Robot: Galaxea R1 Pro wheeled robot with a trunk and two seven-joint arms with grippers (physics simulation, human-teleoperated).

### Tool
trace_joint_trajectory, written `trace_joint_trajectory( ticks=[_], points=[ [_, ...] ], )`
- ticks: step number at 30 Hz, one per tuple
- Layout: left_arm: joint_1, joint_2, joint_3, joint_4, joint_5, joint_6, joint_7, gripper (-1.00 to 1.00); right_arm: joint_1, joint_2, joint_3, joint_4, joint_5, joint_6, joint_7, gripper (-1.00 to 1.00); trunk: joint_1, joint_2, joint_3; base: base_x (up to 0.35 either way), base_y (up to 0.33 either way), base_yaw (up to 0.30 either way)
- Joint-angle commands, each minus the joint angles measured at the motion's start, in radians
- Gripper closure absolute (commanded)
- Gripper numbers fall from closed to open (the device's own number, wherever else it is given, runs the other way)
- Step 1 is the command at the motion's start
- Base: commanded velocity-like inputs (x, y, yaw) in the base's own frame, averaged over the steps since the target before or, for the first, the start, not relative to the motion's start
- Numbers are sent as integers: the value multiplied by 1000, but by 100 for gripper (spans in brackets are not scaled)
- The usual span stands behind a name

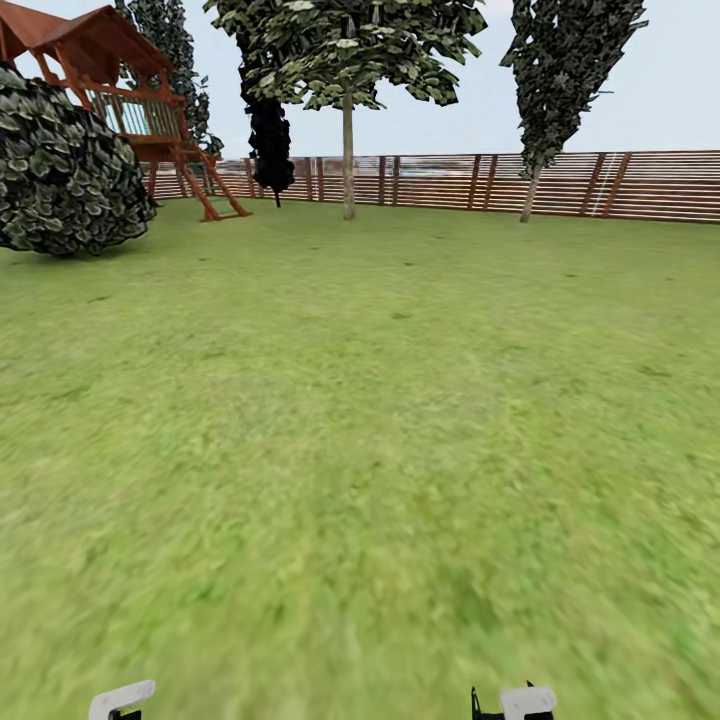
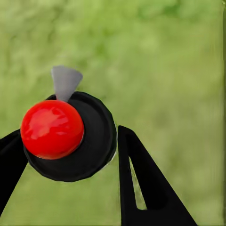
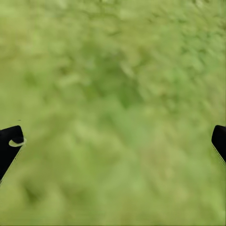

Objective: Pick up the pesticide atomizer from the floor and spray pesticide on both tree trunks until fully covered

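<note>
In the left wrist view my left gripper [image 2: 66,139] is shut on a round black-bodied thing with a red ball top and a small grey spout, which I take to be the pesticide atomizer [image 2: 89,141] seen end-on. Both black fingers [image 2: 141,183] touch its sides, with blurred grass behind. My right gripper [image 3: 113,141] is open over bare lawn, with nothing between its tips. Both arm ends peek in at the head view's lower edge, the left [image 1: 120,698] and the right [image 1: 525,702]. Far off by the fence stands a tree [image 1: 348,150] with a bare pale trunk and lighter leaves high up.
Lawn [image 1: 360,450] stretches ahead to a brown slat fence [image 1: 600,185]. A dark-leaved tree [image 1: 560,90] stands at the back right, another [image 1: 270,140] left of centre. A wooden play tower [image 1: 130,90] and a big round bush [image 1: 65,170] stand at the far left.
</note>
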Motion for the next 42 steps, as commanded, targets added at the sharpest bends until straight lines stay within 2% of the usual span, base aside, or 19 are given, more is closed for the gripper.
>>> trace_joint_trajectory(
  ticks=[1, 42],
  points=[
    [0, 0, 0, 0, 0, 0, 1, 100, 0, 0, 0, 0, 0, 0, 0, -100, 0, 0, 0, 340, 0, 0],
    [1, -1, 0, 0, 1, 1, 1, 100, 0, 0, 0, 0, 0, 0, 0, -100, 0, 0, 0, 340, 0, 0]
  ],
)
